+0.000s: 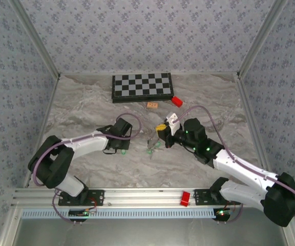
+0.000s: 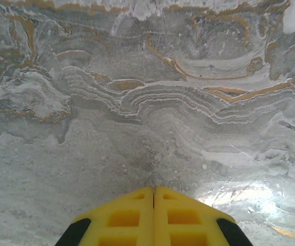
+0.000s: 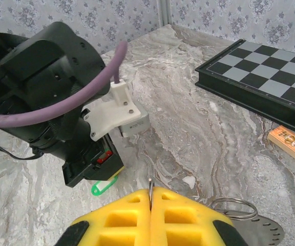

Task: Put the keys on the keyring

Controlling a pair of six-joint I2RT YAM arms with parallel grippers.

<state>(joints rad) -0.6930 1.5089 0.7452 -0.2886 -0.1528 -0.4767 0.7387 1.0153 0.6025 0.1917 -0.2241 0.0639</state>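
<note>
My right gripper [image 3: 151, 190] [image 1: 162, 134] is shut on a thin silvery wire [image 3: 150, 182] that pokes up between its yellow fingers. I cannot tell what this wire belongs to. A silvery ring, the keyring [image 3: 233, 207], shows just right of those fingers, partly behind them. One green key [image 3: 104, 186] [image 1: 123, 152] lies on the marble under the left arm's wrist [image 3: 50, 92]. Two more keys [image 1: 149, 150] [image 1: 157, 146] lie left of the right gripper. My left gripper [image 2: 153, 188] [image 1: 120, 145] is shut and holds nothing, pointing down at bare marble.
A folded chessboard [image 1: 141, 87] [image 3: 270, 72] lies at the back. An orange tile [image 1: 152, 105] [image 3: 290, 142] and a red block [image 1: 176, 101] sit in front of it. Another red block [image 1: 185, 198] rests on the front rail. Patterned walls close in three sides.
</note>
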